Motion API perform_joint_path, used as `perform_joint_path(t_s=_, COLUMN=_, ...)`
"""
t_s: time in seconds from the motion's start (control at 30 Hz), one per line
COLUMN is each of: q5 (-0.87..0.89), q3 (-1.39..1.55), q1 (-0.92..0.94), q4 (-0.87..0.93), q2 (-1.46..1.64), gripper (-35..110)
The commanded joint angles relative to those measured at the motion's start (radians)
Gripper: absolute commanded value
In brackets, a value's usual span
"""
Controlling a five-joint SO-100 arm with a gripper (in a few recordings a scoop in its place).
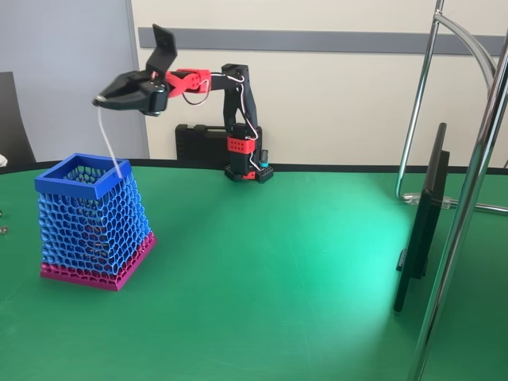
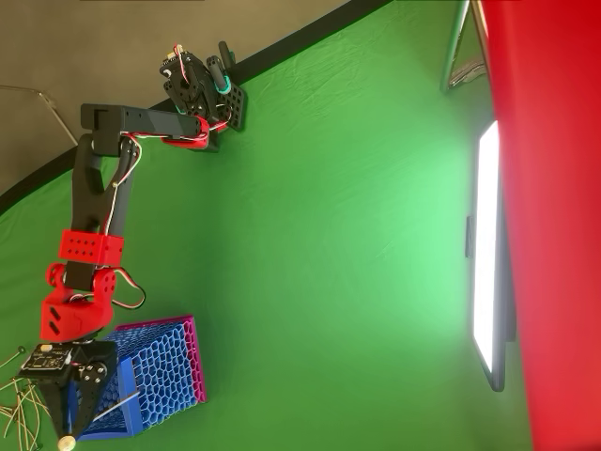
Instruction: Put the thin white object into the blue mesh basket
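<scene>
The blue mesh basket (image 1: 91, 218) stands on the green table at the left, with a solid blue rim (image 1: 49, 184) and a pink base. My gripper (image 1: 98, 101) hovers above it, shut on the top end of the thin white object (image 1: 109, 143). The stick hangs down at a slant, and its lower end reaches the rim's right side at the opening. In the overhead view the gripper (image 2: 68, 434) is at the upper left over the basket (image 2: 164, 371), and the thin white object (image 2: 117, 406) crosses the basket's top.
A dark monitor (image 1: 421, 222) stands on edge at the right beside chrome stand poles (image 1: 476, 198). A black case (image 1: 198, 143) sits behind the arm's base. Several loose thin sticks (image 2: 19, 399) lie left of the basket in the overhead view.
</scene>
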Motion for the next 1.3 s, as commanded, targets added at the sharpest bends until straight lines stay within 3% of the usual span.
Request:
perform_joint_path(t_s=0.0, q5=-0.009, q3=-0.11, q1=0.021, q4=-0.031, q2=-0.017, gripper=1)
perform_joint_path(t_s=0.37, q5=-0.038, q3=-0.221, q1=0.106, q4=-0.04, q2=-0.044, gripper=1)
perform_joint_path(t_s=0.6, q5=-0.064, q3=-0.009, q1=0.124, q4=-0.121, q2=0.003, gripper=1)
perform_joint_path(t_s=1.27, q5=0.009, q3=0.457, q1=0.032, q4=-0.124, q2=0.238, gripper=9)
